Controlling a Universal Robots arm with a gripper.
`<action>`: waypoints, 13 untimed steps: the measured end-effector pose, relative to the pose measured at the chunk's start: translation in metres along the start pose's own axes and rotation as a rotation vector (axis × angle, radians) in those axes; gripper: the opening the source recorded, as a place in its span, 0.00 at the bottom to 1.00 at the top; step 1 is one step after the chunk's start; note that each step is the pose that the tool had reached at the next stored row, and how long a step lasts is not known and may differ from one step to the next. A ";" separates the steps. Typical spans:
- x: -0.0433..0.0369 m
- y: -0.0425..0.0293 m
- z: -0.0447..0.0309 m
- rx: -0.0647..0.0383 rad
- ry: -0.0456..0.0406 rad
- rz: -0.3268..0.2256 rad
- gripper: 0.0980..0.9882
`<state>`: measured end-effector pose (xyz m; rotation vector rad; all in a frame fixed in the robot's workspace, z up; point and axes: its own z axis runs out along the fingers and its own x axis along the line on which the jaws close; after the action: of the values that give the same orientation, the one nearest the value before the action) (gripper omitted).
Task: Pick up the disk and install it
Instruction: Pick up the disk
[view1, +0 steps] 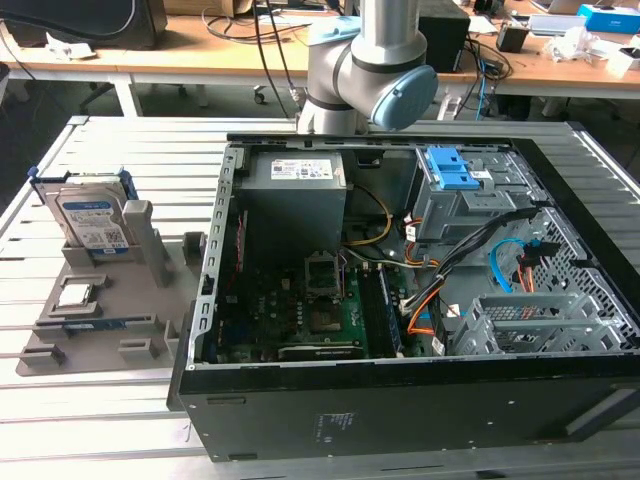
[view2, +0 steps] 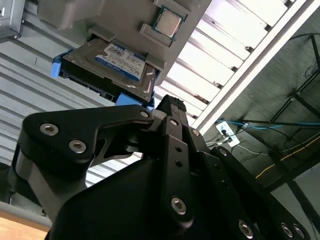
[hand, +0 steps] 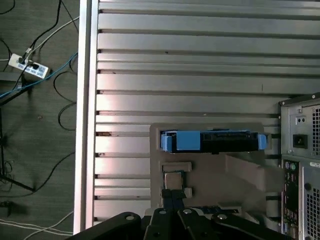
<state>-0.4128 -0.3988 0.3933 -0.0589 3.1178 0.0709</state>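
Gripper (hand: 173, 194) closed, clear of disk (view1: 90, 220) standing on edge

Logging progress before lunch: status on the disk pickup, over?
Gripper jaws shut, empty. Disk standing in grey holder, untouched. Processor chip sits in same holder.

Open computer case (view1: 400, 410) beside grey tray (view1: 140, 290) holding chip (view1: 78, 295).

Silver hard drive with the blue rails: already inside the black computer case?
No, the silver hard drive stands in the grey plastic holder, to the exterior view's left of the open black computer case.
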 end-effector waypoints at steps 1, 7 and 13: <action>0.0000 0.0000 0.0000 0.000 0.0009 -0.019 0.01; 0.0000 0.0000 0.0000 -0.004 0.0077 -0.171 0.01; 0.0000 0.0000 0.0000 0.000 0.0192 -0.402 0.01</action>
<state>-0.4128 -0.3988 0.3933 -0.6829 3.0536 0.0626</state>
